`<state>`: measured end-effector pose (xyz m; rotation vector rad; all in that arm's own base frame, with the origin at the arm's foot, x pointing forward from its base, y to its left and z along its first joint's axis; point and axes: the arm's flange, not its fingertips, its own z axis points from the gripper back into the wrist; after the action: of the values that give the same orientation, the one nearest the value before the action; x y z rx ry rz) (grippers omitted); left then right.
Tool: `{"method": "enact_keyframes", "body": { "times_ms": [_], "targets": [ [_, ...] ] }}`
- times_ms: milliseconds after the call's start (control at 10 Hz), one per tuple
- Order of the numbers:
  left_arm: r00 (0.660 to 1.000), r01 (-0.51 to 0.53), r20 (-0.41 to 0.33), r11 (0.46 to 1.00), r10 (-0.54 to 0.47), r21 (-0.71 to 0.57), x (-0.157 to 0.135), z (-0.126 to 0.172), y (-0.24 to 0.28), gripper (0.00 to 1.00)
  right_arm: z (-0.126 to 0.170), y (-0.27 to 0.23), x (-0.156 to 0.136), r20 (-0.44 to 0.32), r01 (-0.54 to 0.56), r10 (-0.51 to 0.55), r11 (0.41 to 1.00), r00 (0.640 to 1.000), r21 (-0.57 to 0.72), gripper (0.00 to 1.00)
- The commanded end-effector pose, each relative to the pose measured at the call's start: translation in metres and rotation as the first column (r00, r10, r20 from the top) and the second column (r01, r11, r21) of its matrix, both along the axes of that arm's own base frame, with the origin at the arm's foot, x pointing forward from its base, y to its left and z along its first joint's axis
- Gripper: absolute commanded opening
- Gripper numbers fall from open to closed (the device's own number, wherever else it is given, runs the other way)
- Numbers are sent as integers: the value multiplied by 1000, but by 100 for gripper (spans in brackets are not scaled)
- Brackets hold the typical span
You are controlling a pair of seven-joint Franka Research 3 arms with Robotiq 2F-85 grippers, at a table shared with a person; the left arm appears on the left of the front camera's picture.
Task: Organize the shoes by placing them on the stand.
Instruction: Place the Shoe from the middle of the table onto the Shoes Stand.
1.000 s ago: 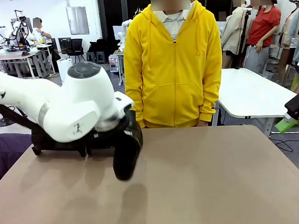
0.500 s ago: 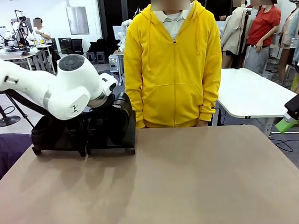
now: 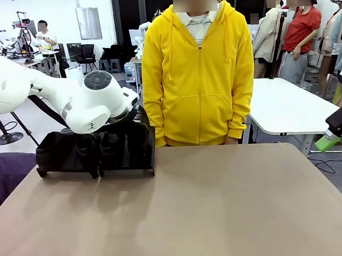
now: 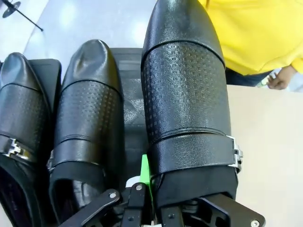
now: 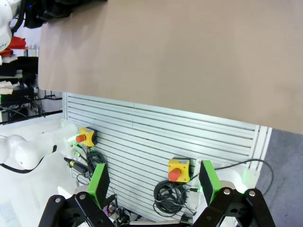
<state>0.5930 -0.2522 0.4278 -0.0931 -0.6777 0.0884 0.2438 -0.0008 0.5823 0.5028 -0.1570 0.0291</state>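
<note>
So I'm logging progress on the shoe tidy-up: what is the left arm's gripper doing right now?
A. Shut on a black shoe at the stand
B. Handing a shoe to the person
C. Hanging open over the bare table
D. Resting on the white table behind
A: in the left wrist view the left gripper is shut on the rear of a black shoe, beside two other shoes on the stand.

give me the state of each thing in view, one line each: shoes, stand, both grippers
left gripper: shut on the heel edge of the rightmost black leather loafer, holding it over the stand
rightmost black leather loafer: gripped, toe pointing away from the wrist camera
other black leather loafers: resting side by side on the stand
low black sloped stand: on the table's far left, holding shoes
right gripper: open, holding nothing, off the table's edge
</note>
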Motion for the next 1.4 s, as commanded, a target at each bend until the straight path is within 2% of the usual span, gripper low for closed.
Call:
{"method": "enact_keyframes", "body": {
  "times_ms": [0, 200, 300, 400, 500, 700, 1000, 1200, 1300],
  "targets": [
    [1000, -21, 6, 1000, 21, 7, 7, -4, -13, 0, 2, -3, 1, 10, -22, 22, 1000, 1000, 14, 100],
    [999, -36, -8, 999, 36, 0, 10, -8, -10, 0, 2, -3, 1, 10, -22, 22, 1000, 1000, 14, 100],
    [999, -31, -6, 1000, 31, -5, 10, -9, -9, 3, 2, -3, 1, 10, -22, 22, 1000, 1000, 14, 100],
    [1000, -31, -5, 999, 31, 8, 10, -9, -10, 60, 2, -3, 1, 10, -22, 22, 1000, 1000, 14, 100],
    [999, -32, -3, 999, 32, 11, 9, -9, -11, 100, 2, -3, 1, 10, -22, 22, 1000, 1000, 14, 100],
    [1000, -30, 0, 999, 30, 22, 7, -7, -12, 100, 2, -3, 1, 10, -22, 22, 1000, 1000, 14, 100],
    [1000, 16, -18, 999, -15, 31, -6, 15, -16, 100, 2, -3, 1, 10, -22, 22, 1000, 1000, 14, 100],
    [991, 77, -113, 997, -73, 29, -18, 50, -15, 100, 2, -3, 1, 10, -22, 22, 1000, 1000, 14, 100],
    [977, 80, -198, 996, -73, 29, -24, 75, -6, 100, 2, -3, 1, 10, -22, 22, 1000, 1000, 14, 100]
  ]
}}
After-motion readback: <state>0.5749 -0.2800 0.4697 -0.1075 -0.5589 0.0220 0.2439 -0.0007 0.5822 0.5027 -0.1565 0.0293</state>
